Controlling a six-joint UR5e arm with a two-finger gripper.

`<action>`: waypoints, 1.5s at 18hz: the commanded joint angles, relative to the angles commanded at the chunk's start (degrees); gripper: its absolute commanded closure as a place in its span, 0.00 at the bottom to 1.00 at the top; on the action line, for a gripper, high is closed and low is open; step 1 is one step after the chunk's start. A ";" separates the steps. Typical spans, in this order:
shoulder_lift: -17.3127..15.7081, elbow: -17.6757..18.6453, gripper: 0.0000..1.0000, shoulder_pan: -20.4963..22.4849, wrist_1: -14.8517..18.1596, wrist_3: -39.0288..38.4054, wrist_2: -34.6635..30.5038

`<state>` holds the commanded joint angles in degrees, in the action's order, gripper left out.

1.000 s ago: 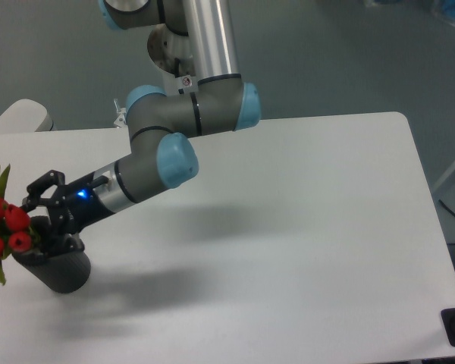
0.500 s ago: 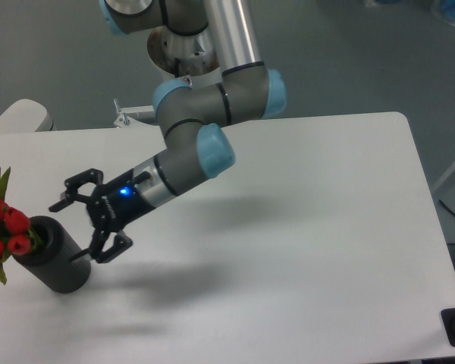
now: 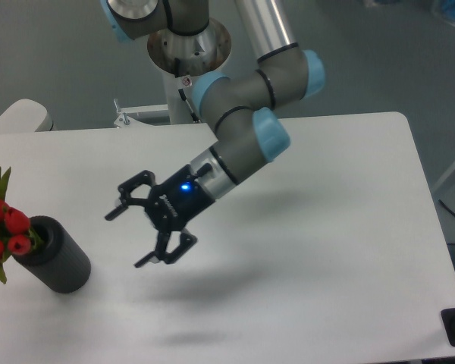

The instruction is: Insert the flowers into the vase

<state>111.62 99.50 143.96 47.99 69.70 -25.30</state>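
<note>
One arm reaches in from the far side of the white counter [image 3: 318,227], and we see its end effector [image 3: 133,236] held above the surface, left of centre, with both black fingers [image 3: 126,206] spread wide and nothing between them. We note a small blue light lit on the dark wrist body just behind the fingers, and grey links with pale blue joint caps rising toward the arm's base at the far edge. We find the vase [image 3: 51,254], a matte black cylinder, at the near left of the counter, standing upright with its mouth at the top. We see the flowers [image 3: 1,229] at that mouth: red tulip buds bunched together with green leaves, reaching to the left border of the view, where part of the bunch is cut off. We cannot see the stems, which lie inside the vase or beyond the frame. We place the end effector to the right of the vase and clearly apart from it, its fingertips pointing left toward the vase without touching either the vase or the flowers. We observe soft shadows of the arm on the counter below and to the right of the end effector. We also see a pale rounded object [image 3: 19,116] at the far left, beyond the counter edge, which we cannot identify.
</note>
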 joint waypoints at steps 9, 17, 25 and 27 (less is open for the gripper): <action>6.06 -6.15 0.00 3.43 0.09 0.00 -17.31; 9.49 -12.74 0.00 4.31 0.97 0.00 -36.20; 12.39 -18.54 0.00 4.93 4.65 3.33 -47.90; 12.83 -19.60 0.00 4.84 7.46 7.45 -51.15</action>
<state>124.45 79.90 148.80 55.44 77.15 -76.45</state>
